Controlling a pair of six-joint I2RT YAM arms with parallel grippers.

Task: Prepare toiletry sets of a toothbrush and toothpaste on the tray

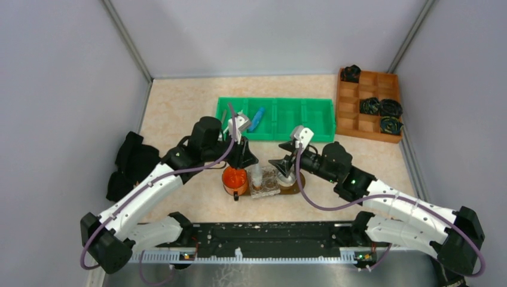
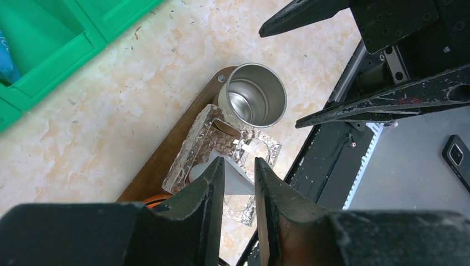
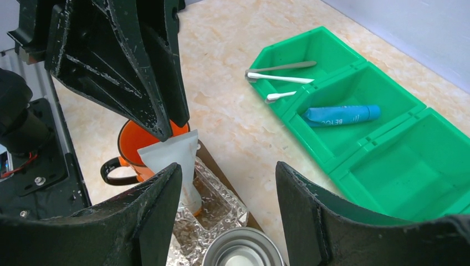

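White tube [image 3: 175, 160], cap down in glass dish [image 2: 188, 152] on brown tray [image 2: 161, 166], just below slightly open left jaws; right jaws spread wide above steel cup [image 2: 256, 102].

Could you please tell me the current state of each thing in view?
Left hand: slightly open, just above white tube.
Right hand: open, above steel cup.
White tube: upright, cap down in glass dish.
Steel cup: upright, empty.
Orange mug: upright on tray.
Blue tube: lying in green bin.
Toothbrushes: lying in green bin.
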